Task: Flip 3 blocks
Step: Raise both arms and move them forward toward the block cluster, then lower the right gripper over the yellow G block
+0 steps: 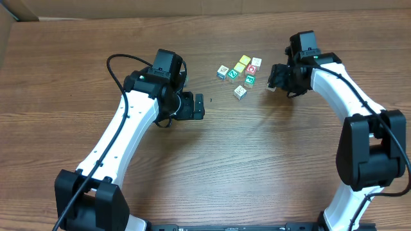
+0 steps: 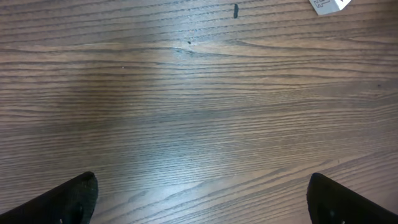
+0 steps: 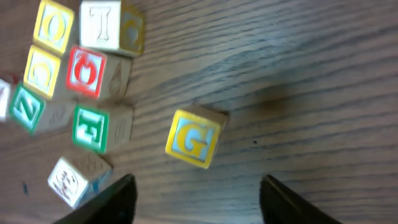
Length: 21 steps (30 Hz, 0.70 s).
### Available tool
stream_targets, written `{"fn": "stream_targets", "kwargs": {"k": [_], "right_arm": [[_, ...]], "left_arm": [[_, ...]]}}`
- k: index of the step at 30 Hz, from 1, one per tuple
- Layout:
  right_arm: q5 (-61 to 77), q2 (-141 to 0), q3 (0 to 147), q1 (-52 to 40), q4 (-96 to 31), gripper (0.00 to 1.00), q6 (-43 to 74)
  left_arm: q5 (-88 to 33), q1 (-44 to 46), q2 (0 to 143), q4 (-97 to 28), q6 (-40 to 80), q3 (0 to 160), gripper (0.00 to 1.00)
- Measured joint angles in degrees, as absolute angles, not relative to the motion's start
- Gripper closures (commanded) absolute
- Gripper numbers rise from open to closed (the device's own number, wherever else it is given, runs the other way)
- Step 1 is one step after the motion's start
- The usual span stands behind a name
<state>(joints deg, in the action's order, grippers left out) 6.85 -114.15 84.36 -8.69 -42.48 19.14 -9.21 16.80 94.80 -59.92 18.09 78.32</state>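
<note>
R end effector (image 3: 198,186) spread, empty. G block (image 3: 194,138) on worktop (image 3: 323,87) just ahead, centred btwn fingers, tilted, apart from cluster (image 3: 87,68) at upper left. L end effector (image 2: 202,183) spread wide, empty, farther off. R arm nearer.

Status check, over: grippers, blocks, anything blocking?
Left gripper open, empty. Right gripper open, G block loose on the table just ahead of it. Other blocks clustered to one side. Nothing in the way.
</note>
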Motion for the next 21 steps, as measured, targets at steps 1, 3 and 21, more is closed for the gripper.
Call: {"fn": "stream_targets", "kwargs": {"k": [1, 3, 21], "right_arm": [[6.8, -114.4, 84.4, -8.8, -42.0, 0.39, 20.4], [6.7, -115.0, 84.4, -9.0, -40.6, 0.39, 22.2], [1.1, -118.7, 84.4, -11.7, -36.8, 0.04, 30.3]], "left_arm": [[-9.2, 16.8, 94.8, -59.9, 18.1, 78.3, 0.00], [-9.1, 16.8, 94.8, -59.9, 18.1, 78.3, 0.00], [-9.1, 16.8, 94.8, -59.9, 18.1, 78.3, 0.00]]}}
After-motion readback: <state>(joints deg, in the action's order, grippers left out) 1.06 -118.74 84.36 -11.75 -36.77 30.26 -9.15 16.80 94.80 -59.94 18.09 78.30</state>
